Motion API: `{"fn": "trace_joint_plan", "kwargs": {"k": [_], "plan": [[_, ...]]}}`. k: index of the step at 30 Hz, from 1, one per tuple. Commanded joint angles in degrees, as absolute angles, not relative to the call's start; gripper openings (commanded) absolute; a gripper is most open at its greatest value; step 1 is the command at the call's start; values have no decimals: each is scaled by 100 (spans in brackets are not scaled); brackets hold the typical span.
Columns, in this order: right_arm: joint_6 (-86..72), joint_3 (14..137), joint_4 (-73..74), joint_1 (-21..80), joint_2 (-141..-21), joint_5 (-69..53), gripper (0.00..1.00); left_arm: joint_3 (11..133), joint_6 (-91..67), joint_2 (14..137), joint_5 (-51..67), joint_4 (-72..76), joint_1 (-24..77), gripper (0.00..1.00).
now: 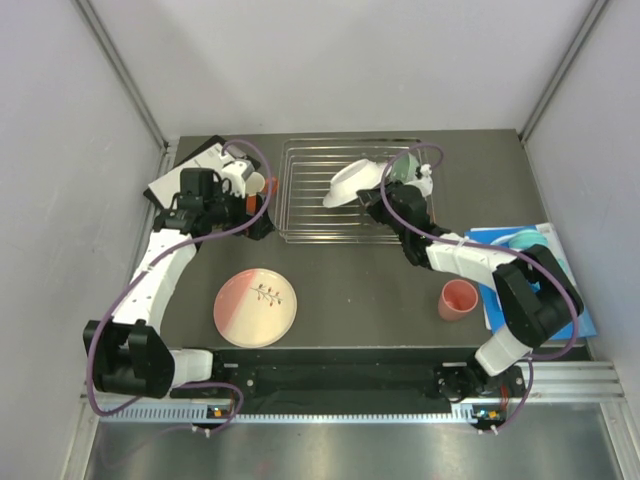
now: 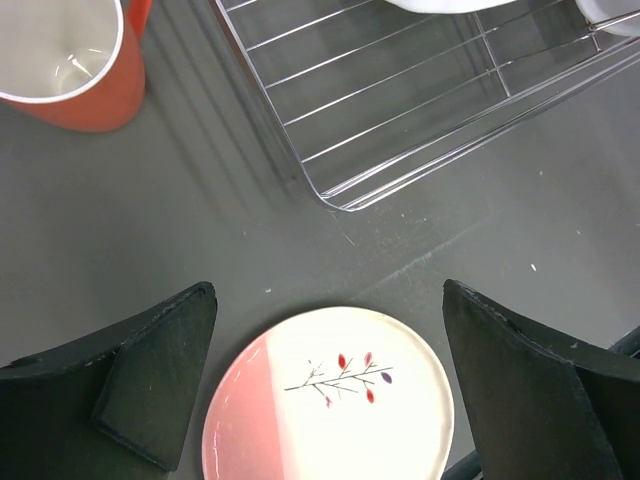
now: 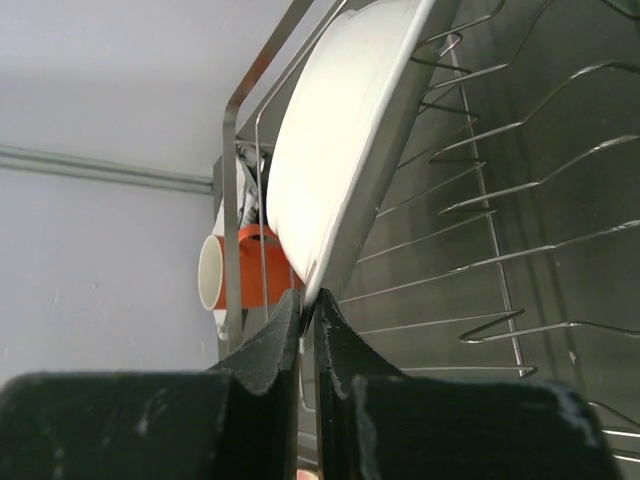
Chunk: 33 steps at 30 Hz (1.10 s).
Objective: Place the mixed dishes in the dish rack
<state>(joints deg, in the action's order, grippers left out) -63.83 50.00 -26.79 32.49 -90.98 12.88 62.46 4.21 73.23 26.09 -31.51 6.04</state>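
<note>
Got the white plate (image 3: 340, 130) pinched by its very rim in the right gripper (image 3: 308, 300), tilted up on edge over the dish rack (image 1: 300, 205). Can't tell if it's touching the wires yet. Looks like a thin hold tbh. Could easily pivot or slip with so little rim between the jaws, then clatter flat across the wires. Might also snag a wire if lowered at this angle. Seeing the left gripper (image 2: 327, 300) spread wide with nothing in it, above the worktop (image 2: 200, 230) near the orange mug (image 2: 70, 70) and pink-and-cream plate (image 2: 330, 400). Not loaded yet either: salmon-pink cup (image 1: 458, 300).
</note>
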Motion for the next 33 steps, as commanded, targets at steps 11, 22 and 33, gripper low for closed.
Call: {"fn": "trace_joint_plan", "kwargs": {"k": [11, 22, 33], "plan": [[-7531, 5633, -2066, 3129, -8148, 2751, 0, 6784, 500, 7786, 2163, -2364, 825, 99], [-8182, 6134, -1521, 3111, -8358, 2900, 0, 6100, 1388, 7875, 1152, -1890, 1661, 99], [-8543, 6688, -949, 3050, -8736, 3006, 0, 5098, 1758, 7418, 949, -1898, 1793, 99]]}}
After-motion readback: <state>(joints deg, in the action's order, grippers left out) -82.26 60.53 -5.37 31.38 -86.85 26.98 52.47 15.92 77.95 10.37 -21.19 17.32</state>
